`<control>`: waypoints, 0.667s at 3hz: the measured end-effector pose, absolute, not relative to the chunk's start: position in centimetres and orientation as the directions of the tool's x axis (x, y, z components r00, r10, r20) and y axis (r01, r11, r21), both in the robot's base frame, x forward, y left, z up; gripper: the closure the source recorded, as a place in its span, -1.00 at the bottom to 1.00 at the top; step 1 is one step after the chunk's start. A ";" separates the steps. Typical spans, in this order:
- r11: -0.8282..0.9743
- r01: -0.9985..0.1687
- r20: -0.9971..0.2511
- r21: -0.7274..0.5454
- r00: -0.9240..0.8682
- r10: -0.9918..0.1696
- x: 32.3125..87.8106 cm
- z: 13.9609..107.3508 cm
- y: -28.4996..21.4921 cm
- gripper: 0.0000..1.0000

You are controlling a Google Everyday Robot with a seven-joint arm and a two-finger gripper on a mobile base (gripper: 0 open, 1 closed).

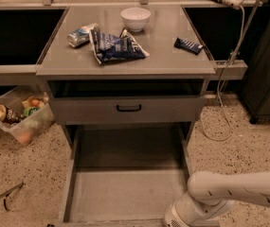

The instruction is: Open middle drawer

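Observation:
The middle drawer [125,195] is pulled far out towards me, and its shallow grey tray lies open and empty. Its front and handle are below the bottom edge of the view. My white arm [238,190] comes in from the right. My gripper [175,221] is at the drawer's front right corner and is cut off by the bottom edge. Above it, another grey drawer front with a small black bar handle [128,108] stands slightly out under the top.
On the cabinet top [172,63] lie a white bowl [135,18], a blue chip bag [117,46], a crushed can [80,35] and a dark snack bar [188,45]. A clear bin of food [18,115] sits on the floor at left. A white cable [224,103] hangs at right.

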State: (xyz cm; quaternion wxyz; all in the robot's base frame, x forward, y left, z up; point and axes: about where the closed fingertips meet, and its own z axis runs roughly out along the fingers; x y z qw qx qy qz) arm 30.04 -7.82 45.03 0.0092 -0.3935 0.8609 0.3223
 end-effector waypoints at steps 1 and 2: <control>0.486 -0.667 -0.258 0.564 -0.702 -0.664 28.3 45.7 -8.4 -1.00; 0.484 -0.658 -0.251 0.577 -0.707 -0.661 27.5 46.1 -8.6 -1.00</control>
